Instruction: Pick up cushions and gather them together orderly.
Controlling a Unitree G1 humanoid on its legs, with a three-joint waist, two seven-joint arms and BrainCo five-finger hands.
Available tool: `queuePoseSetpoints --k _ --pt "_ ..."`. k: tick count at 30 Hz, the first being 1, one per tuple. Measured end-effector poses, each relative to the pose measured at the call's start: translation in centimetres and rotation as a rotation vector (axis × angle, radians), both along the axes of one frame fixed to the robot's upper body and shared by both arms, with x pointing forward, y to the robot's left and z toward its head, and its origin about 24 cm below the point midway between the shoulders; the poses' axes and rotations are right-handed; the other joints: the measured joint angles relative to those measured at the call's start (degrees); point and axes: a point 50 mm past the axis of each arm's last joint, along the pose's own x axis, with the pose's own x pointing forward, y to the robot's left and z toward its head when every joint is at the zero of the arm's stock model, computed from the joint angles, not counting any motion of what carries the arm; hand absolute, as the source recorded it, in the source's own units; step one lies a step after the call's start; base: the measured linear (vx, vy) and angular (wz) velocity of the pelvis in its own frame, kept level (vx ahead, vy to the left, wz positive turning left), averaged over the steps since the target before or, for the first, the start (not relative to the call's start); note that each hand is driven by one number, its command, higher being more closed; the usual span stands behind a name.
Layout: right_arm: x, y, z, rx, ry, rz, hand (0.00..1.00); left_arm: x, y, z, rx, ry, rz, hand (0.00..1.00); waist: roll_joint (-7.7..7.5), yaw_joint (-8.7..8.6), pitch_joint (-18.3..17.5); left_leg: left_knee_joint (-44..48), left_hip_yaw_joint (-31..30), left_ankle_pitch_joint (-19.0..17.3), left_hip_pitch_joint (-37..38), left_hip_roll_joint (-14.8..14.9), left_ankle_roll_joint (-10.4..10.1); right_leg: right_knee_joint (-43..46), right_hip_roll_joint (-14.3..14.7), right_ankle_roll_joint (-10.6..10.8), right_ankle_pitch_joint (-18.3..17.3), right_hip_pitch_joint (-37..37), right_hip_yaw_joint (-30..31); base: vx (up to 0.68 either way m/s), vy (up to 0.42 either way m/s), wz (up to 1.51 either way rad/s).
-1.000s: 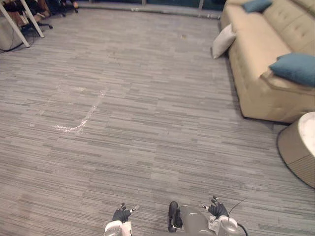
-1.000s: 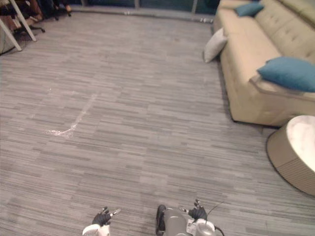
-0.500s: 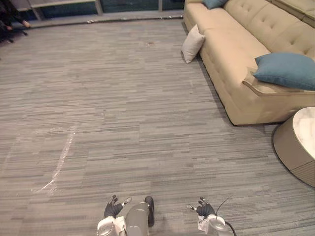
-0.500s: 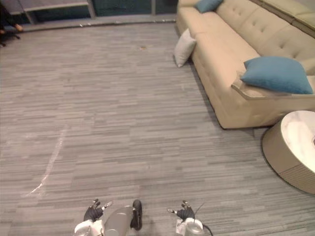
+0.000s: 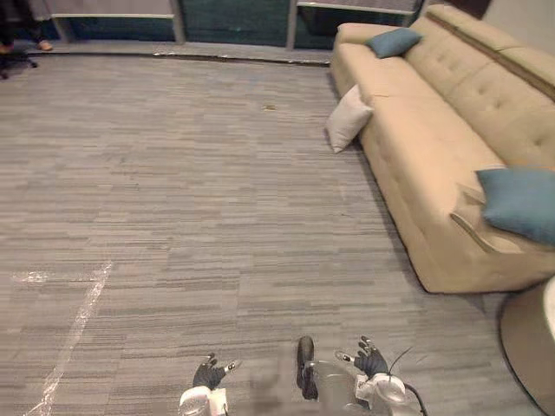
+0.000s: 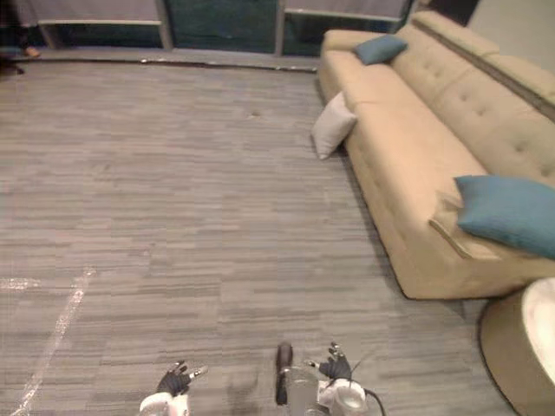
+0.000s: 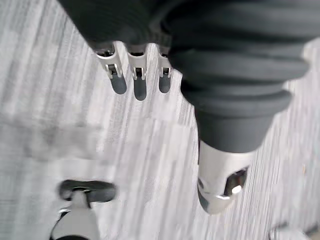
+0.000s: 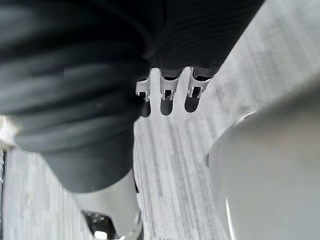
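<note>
A pale streak of tape [image 5: 74, 325] lay on the grey carpeted floor [image 5: 191, 173], well to the left of the sofa [image 5: 434, 156] and well apart from it. Nearer the robot, the left hand [image 5: 208, 374] hung low over the carpet, far from the sofa's near end. Its fingers were straight and spread and it held nothing, as its wrist view showed with bare carpet past the fingertips. The right hand [image 5: 371, 360] hung beside it, closer to the sofa yet well short of it, with its fingers likewise loose and straight and nothing in its grasp.

A white cushion [image 5: 348, 119] stood tilted on the floor, leaning against the sofa's front, toward its far end. The beige sofa ran along the right side of the room with its buttoned back furthest right. One teal cushion [image 5: 393, 42] lay on the seat at the sofa's far end, near the arm. A second teal cushion [image 5: 520, 204] rested at the sofa's near end, on the seat by the low arm. Just past that near end stood a low round side table [image 6: 520, 347], close to the sofa's corner.
</note>
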Motion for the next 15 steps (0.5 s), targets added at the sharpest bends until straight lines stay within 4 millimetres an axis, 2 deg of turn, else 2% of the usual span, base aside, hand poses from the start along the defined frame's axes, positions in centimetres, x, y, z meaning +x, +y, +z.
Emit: queuePoseSetpoints --k 1,2,3,4,5,6,7,8,9,10,11,12,13,14,15 --pt "0.1 0.0 0.1 -0.002 -0.004 0.001 0.00 0.1 0.0 0.0 -0.002 -0.004 0.015 0.00 0.27 0.01 0.0 7.3 -0.1 1.2 -3.1 0.6 -1.9 0.2 0.7 -0.3 -1.3 0.8 -0.2 0.66 -0.212 0.11" --pt "0.4 -0.3 0.3 -0.013 -0.016 0.012 0.00 0.0 0.0 0.0 -0.011 -0.003 0.049 0.00 2.18 0.13 0.7 23.1 0.5 8.6 -9.8 2.7 -7.6 -0.9 2.3 -1.0 -3.5 3.9 0.0 0.66 -0.155 -0.20" --pt "0.7 -0.4 0.4 -0.021 -0.020 0.020 0.00 -0.5 0.0 -0.1 -0.007 0.009 0.073 0.00 3.16 0.65 1.2 33.0 1.8 10.8 -14.2 5.1 -8.9 -2.5 3.6 -1.9 -4.6 7.0 0.8 0.79 -0.141 -0.48" --pt "0.6 -0.3 0.2 -0.014 -0.003 0.017 0.00 -0.6 0.1 -0.1 -0.008 0.007 0.098 0.00 4.30 1.21 1.7 41.9 4.8 9.2 -18.6 8.4 -7.8 -4.7 5.3 -2.7 -5.9 12.0 2.0 0.65 -0.066 -0.51" --pt "0.5 0.0 0.1 -0.006 0.005 0.016 0.00 -0.4 0.2 0.0 -0.003 -0.004 0.096 0.00 3.86 1.70 2.0 43.8 5.9 8.3 -20.3 9.2 -7.3 -6.0 5.5 -2.8 -6.6 14.6 2.6 0.64 -0.070 -0.50" --pt "0.2 0.7 -0.1 0.014 0.015 0.014 0.00 0.0 0.7 0.3 0.016 -0.027 0.089 0.00 2.67 2.72 2.4 44.2 8.1 6.8 -24.1 9.7 -6.6 -9.1 5.3 -3.1 -8.1 20.0 4.2 0.60 -0.069 -0.40" --pt "-0.1 1.2 -0.3 0.025 0.026 0.023 0.00 0.1 0.9 0.5 0.022 -0.041 0.085 0.00 2.12 3.11 2.1 41.9 9.8 5.4 -28.6 10.0 -6.0 -12.3 4.9 -2.9 -8.9 24.2 5.4 0.57 -0.057 -0.37" --pt "-0.1 1.3 -0.3 0.026 0.029 0.029 0.00 0.1 0.8 0.5 0.019 -0.044 0.091 0.00 2.05 3.16 2.0 40.3 10.3 4.8 -30.1 9.9 -5.7 -13.0 4.7 -2.5 -8.9 25.3 5.8 0.56 0.004 -0.39" --pt "-0.1 1.5 -0.3 0.031 0.030 0.030 0.00 0.2 0.9 0.7 0.019 -0.057 0.099 0.00 1.97 3.52 2.1 32.0 12.5 3.6 -33.5 9.4 -4.8 -15.4 3.9 -1.6 -9.6 28.7 7.0 0.58 0.077 -0.39" --pt "0.1 1.6 -0.3 0.034 0.026 0.026 0.00 0.3 0.9 0.8 0.019 -0.067 0.097 0.00 1.94 3.73 2.1 20.4 13.5 4.3 -35.5 7.8 -4.7 -17.4 2.9 -0.7 -10.3 31.1 8.0 0.60 0.107 -0.41" --pt "0.2 1.6 -0.2 0.033 0.024 0.026 0.00 0.3 0.9 0.8 0.020 -0.070 0.098 0.00 1.90 3.89 2.1 15.0 13.5 5.1 -36.1 7.0 -4.8 -18.0 2.4 -0.4 -10.8 31.9 8.4 0.61 0.172 -0.38" --pt "0.3 1.6 -0.2 0.031 0.023 0.027 0.00 0.4 0.8 0.8 0.018 -0.078 0.100 0.00 1.89 4.18 2.0 5.1 13.2 8.0 -36.7 5.7 -5.5 -19.4 1.7 0.4 -11.8 33.3 9.3 0.60 0.226 -0.45" --pt "0.1 1.7 -0.4 0.032 0.038 0.031 0.00 0.5 0.8 0.9 0.019 -0.086 0.101 0.00 1.85 4.90 1.6 -0.6 12.8 12.7 -37.9 5.3 -5.7 -20.5 1.0 1.1 -13.3 35.1 10.5 0.89 0.376 -0.68" --pt "-1.0 2.2 -1.0 0.048 0.088 0.029 0.00 0.5 1.1 0.9 0.031 -0.086 0.085 0.00 -0.37 5.96 -0.7 0.1 13.7 18.5 -37.4 2.9 -2.0 -20.3 -1.6 1.7 -15.1 36.6 11.7 0.81 0.332 -0.55" --pt "-1.2 2.4 -1.1 0.052 0.093 0.030 0.00 0.5 1.2 0.9 0.035 -0.084 0.080 0.00 -0.90 6.05 -1.1 0.2 14.0 18.3 -37.2 2.4 -0.7 -19.2 -2.3 1.7 -15.1 36.4 11.8 0.72 0.290 -0.37"
